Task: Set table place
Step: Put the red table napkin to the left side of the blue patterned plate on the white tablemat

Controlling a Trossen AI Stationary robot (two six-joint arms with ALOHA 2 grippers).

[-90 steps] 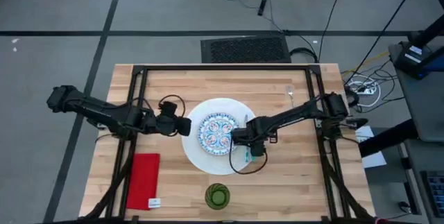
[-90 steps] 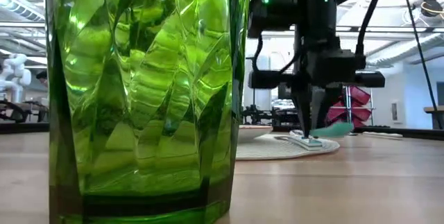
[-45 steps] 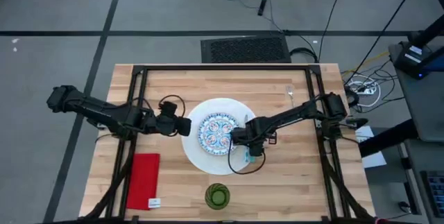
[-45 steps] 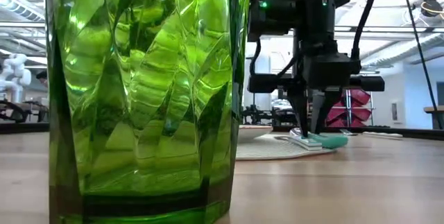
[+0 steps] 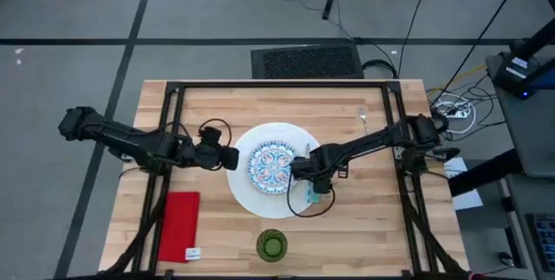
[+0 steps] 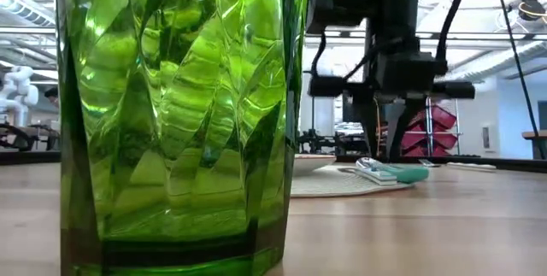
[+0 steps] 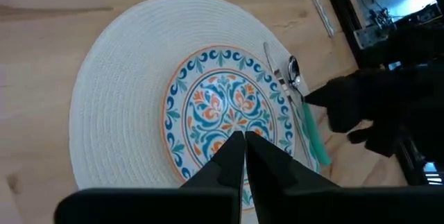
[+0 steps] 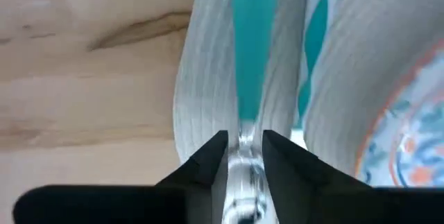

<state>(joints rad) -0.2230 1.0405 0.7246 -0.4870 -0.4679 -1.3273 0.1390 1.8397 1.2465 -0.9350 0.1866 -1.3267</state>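
Risk, high view: spoon [image 5: 310, 195] is lying on the rim of the large white placemat [image 5: 247, 192], beside the patterned plate [image 5: 273, 167], and a nudge from the right claw [image 5: 314, 186] hovering above it could be sending it sliding off; left claw [image 5: 231, 157] is waiting at the placemat's opposite edge. Low view: right claw is hanging open over the spoon, clear of it; faceted green glass cup [image 6: 179, 114] is filling the foreground on the pale plank tabletop [image 6: 410, 225]. Left wrist view: left claw is showing fingers pressed together, empty, over the ribbed white placemat. Right wrist view: teal handle is running between parted fingers [image 8: 208, 158].
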